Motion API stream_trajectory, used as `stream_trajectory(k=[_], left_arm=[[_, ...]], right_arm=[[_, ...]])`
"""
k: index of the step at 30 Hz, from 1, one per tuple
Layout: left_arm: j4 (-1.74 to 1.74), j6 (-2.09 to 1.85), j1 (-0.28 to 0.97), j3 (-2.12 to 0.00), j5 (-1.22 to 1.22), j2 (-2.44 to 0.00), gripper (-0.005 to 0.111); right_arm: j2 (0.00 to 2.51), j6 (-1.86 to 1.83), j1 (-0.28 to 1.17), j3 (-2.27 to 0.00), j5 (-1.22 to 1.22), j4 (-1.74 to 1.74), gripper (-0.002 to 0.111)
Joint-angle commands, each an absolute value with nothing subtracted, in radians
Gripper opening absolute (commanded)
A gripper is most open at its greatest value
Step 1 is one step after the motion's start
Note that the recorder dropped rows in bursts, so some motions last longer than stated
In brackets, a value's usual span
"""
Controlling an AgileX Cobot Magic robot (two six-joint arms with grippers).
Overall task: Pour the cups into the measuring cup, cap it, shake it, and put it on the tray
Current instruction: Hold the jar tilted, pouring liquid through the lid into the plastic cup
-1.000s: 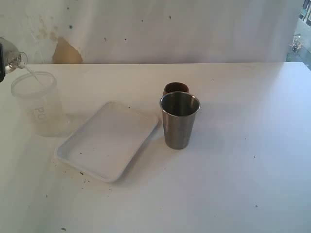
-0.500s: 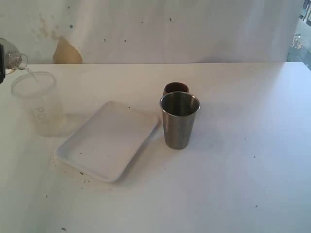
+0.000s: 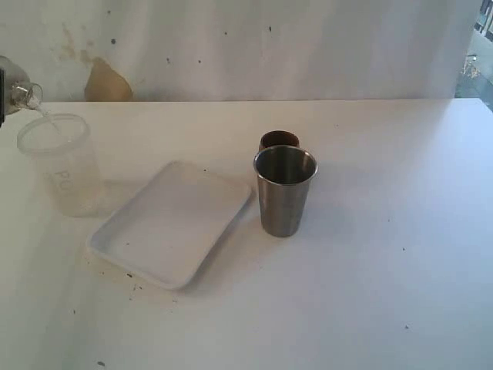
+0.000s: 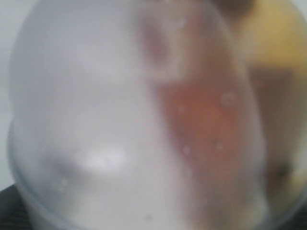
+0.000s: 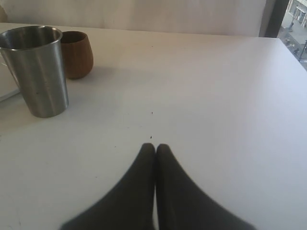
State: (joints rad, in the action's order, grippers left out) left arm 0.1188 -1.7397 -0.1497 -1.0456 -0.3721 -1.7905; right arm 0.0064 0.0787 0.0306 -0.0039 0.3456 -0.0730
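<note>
A clear vessel (image 3: 19, 91) hangs tilted at far left, a thin stream falling into the frosted cup (image 3: 65, 173). The left jaws grip the vessel. The tray (image 3: 169, 223) lies at that cup's 4 o'clock. The tumbler (image 3: 285, 196) stands at the tray's 3 o'clock, with the wooden cup (image 3: 279, 139) just behind at 12. The right gripper (image 5: 155, 146) is empty, its jaws pressed together.

Faint grey lettering on the side wall of the frosted translucent plastic cup (image 3: 60, 166), just left of the flat white rectangular tray (image 3: 173, 223): a large "P", then a rounded letter, perhaps "C" or "U", too pale to settle.
</note>
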Motion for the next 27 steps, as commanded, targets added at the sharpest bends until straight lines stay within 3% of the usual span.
stream_trajectory(k=[1, 27], left_arm=[[0.135, -1.753, -0.147, -1.061, -0.404, -1.769, 0.000], [0.138, -1.783, -0.147, -1.061, -0.398, -1.745, 0.000]], right_arm=[[0.000, 0.084, 0.030, 0.000, 0.343, -0.079, 0.000], [0.000, 0.084, 0.030, 0.000, 0.343, -0.079, 0.000]])
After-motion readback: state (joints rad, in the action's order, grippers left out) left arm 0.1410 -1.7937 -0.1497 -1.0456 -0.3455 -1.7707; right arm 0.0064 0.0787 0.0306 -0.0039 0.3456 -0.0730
